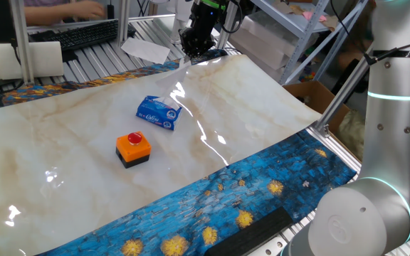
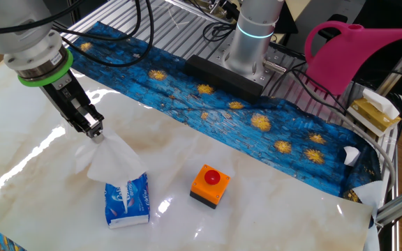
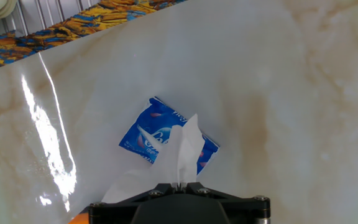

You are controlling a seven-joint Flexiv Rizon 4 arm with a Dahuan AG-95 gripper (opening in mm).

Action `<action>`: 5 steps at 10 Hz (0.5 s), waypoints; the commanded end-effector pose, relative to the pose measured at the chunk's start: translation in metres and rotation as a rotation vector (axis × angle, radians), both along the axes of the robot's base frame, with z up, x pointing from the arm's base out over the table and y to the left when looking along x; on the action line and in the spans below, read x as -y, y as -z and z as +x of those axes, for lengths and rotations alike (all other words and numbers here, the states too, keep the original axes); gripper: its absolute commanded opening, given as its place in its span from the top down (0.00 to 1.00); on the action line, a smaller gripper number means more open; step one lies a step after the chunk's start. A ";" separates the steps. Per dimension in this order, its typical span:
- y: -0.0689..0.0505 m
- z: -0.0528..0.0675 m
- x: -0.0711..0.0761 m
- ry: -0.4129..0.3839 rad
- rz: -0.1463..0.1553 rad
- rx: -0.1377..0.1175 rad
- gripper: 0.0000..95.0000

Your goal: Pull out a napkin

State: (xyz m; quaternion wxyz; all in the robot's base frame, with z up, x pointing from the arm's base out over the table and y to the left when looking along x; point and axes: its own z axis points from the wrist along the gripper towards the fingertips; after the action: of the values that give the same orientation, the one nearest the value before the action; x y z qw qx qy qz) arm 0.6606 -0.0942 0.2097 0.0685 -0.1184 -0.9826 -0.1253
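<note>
One robot arm with one two-finger gripper [image 2: 96, 134]. One white napkin [image 2: 110, 160], pinched between the gripper's fingers. One blue plastic packet [image 2: 127, 201] with white lettering. One orange box [image 2: 210, 186] on a black base, carrying one red round button [image 2: 211, 177]. One marble-patterned table surface [image 2: 271, 216], and one blue mat with yellow starbursts [image 2: 257, 118] along its edge. One pink watering can [image 2: 358, 52] beside the table. One black keyboard [image 1: 84, 32] and one loose sheet of white paper [image 1: 145, 49] beyond the far edge
</note>
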 end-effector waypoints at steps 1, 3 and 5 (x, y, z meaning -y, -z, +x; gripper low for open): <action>0.000 0.000 0.000 0.013 -0.001 -0.003 1.00; 0.000 0.000 0.000 0.020 -0.002 -0.006 1.00; 0.000 0.000 0.000 0.011 0.000 -0.004 1.00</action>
State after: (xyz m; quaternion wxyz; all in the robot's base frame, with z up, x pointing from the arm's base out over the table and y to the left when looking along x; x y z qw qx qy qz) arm 0.6604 -0.0940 0.2097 0.0691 -0.1211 -0.9823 -0.1252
